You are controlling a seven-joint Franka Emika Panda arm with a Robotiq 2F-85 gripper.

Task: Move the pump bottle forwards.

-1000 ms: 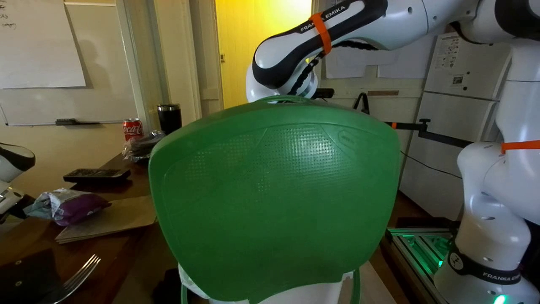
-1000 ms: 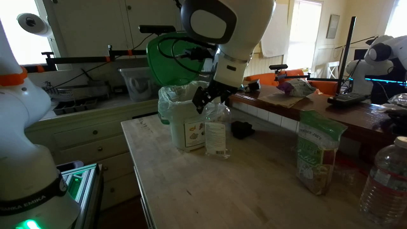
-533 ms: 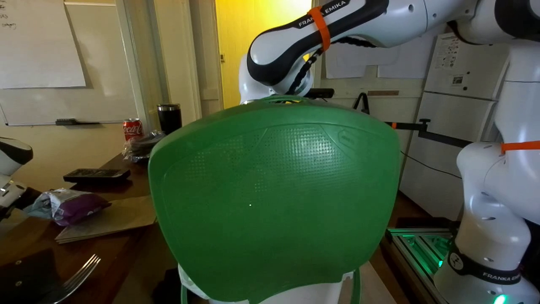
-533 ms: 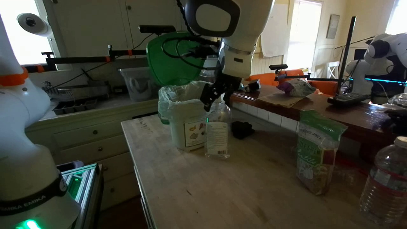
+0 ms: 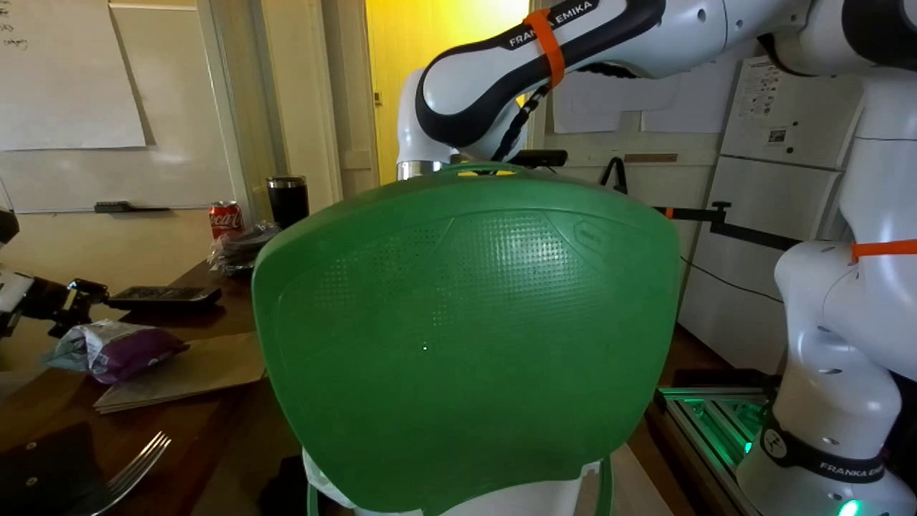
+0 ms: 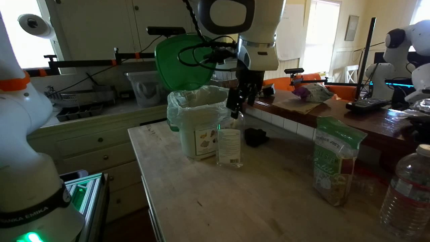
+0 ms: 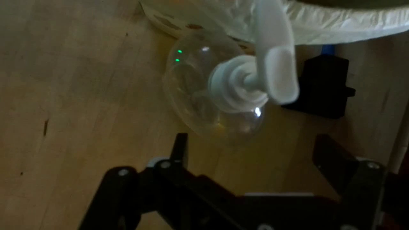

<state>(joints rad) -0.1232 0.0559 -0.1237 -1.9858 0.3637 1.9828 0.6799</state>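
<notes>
Pump bottle (image 6: 229, 146) upright on wooden counter (image 6: 181, 198), just beside white bin (image 6: 188, 141), jaws spread apart near it

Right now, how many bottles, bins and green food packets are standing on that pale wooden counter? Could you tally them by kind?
Bottles: 2 (pump bottle, water bottle)
Bins: 1 (white bin, its green lid raised)
Green food packets: 1 (lentil packet)
Total: 4
Not counted: a clear-and-red thing behind the packet, too hidden to name.
</notes>
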